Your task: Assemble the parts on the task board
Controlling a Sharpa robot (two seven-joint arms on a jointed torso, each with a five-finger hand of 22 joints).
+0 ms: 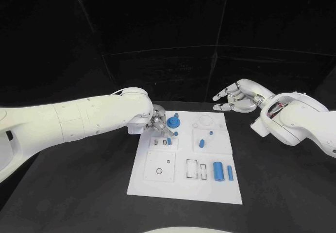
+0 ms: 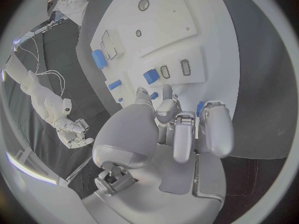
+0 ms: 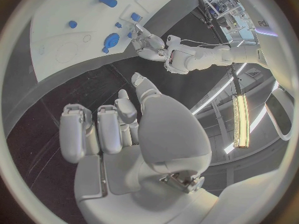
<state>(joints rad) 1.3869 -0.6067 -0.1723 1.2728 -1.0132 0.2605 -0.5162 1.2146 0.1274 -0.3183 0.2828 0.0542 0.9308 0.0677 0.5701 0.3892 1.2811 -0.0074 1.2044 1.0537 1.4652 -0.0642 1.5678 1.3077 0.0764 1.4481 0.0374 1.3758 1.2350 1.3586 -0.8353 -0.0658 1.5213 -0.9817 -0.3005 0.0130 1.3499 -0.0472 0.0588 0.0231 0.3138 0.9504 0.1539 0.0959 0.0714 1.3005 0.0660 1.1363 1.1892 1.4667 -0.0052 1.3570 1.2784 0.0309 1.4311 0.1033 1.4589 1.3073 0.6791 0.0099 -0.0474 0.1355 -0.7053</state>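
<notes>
White board: the task board (image 1: 183, 187) lies flat in the middle of the black counter (image 1: 77, 194), long side running away from the robot.
Blue parts, near end: a thick cylinder (image 1: 218, 171) and a slimmer bar (image 1: 230, 173) lie side by side on the board's right near corner, just beside two empty rectangular slots.
Blue parts, far end: a round knobbed piece (image 1: 174, 121) sits at the board's far left, a small peg (image 1: 201, 143) lies near the middle, and a small piece (image 1: 169, 141) rests by the left hand's fingertips.
Left hand: the left hand (image 1: 155, 124) reaches down onto the board's far-left area, fingers (image 2: 167, 100) drawn together at a blue block (image 2: 151, 76); whether they clamp anything cannot be told.
Right hand: the right hand (image 1: 234, 99) hovers off the board's far right corner, fingers (image 3: 93, 129) loosely curled, apart, holding nothing.
Writing: no readable lettering on board or parts.
</notes>
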